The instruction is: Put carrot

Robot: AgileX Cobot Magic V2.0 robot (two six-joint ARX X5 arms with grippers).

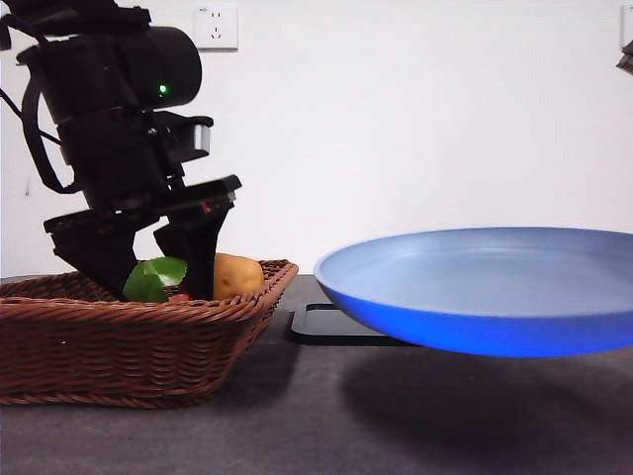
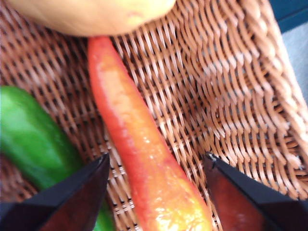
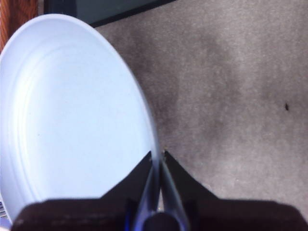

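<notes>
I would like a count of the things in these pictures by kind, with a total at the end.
Vegetables in the basket: 3, the carrot, the potato and a green vegetable.
Wicker basket: 1.
Blue plate: 1, held up by the right gripper.
Black flat tray: 1.
Grippers: 2, counting the left gripper open around the carrot.
Total: 8.

Wicker basket, potato, blue plate.

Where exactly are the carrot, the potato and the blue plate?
carrot (image 2: 139,144): left wrist view, mid-body.
potato (image 1: 237,274): front view, rounded side above the basket rim.
blue plate (image 1: 465,322): front view, outer wall under the rim.
</notes>
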